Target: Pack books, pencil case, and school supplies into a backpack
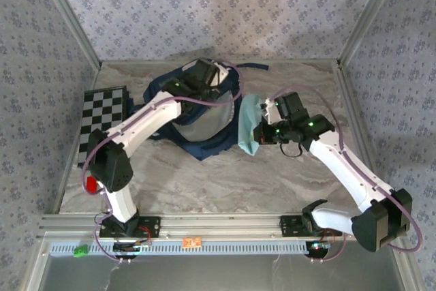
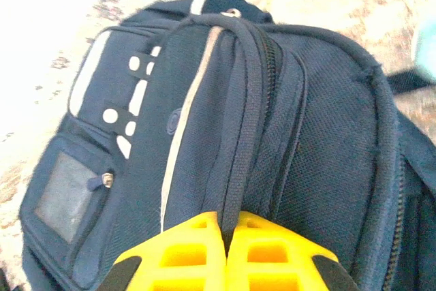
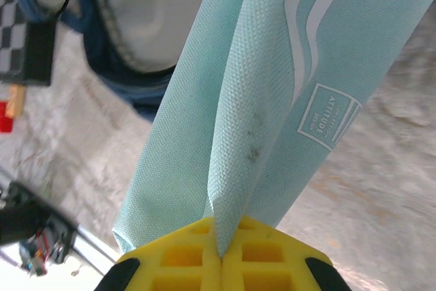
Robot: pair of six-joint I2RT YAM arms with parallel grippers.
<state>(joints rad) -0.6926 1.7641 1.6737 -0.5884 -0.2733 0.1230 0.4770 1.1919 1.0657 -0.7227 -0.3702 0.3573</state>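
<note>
The navy backpack [image 1: 204,144] lies at the back centre of the table, its pale lining showing through the open mouth. My left gripper [image 1: 204,81] is over its top; in the left wrist view the yellow fingers [image 2: 194,247] are shut on the backpack's dark strap [image 2: 238,134]. To the right, my right gripper [image 1: 261,131] holds the mint-teal pencil case [image 1: 248,124] just beside the backpack's right edge. Seen from the right wrist, the pencil case [image 3: 272,100] hangs with a fold pinched in my right gripper [image 3: 221,240]. The books and school supplies are out of view.
A black-and-white checkered board [image 1: 102,117] lies left of the backpack. A small red object [image 1: 90,183] sits by the left arm. Patterned walls enclose the table on three sides. Bare marble surface spreads in front of the backpack.
</note>
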